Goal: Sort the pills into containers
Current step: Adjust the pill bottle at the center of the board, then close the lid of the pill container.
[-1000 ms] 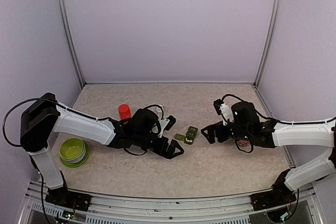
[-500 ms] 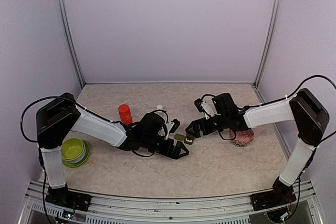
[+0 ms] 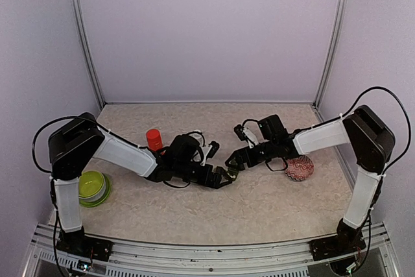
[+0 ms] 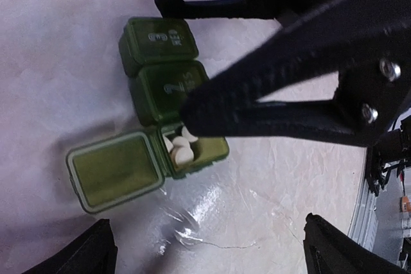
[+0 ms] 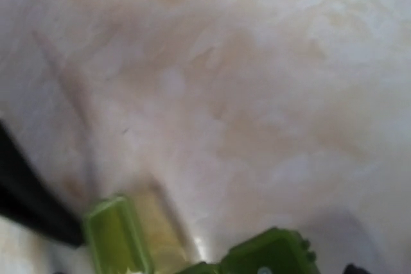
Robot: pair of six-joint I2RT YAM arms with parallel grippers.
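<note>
**One little box has pills, two are shut**

The containers are a dark green strip of three small boxes. The strip lies in the middle of the table, between the two arms. One end box is open, with its lid flipped flat to the side. A few white pills sit inside it. The other two boxes are shut, so I cannot see what is in them.

I think the job is partly done. I see no loose pills on the table, so I cannot tell how many are left to sort.

The left gripper hangs right over the strip. Its fingers are spread apart and hold nothing. I cannot tell if they touch the boxes. The right gripper is just beside the strip, spread very wide, and it holds nothing too.

It is crowded here, with both grippers close together. The strip is far from every table edge. There is bare table in front and behind. The red bottle stands near the left arm. The green bowl is well off to the left. A red patterned round thing lies near the right arm.
</note>
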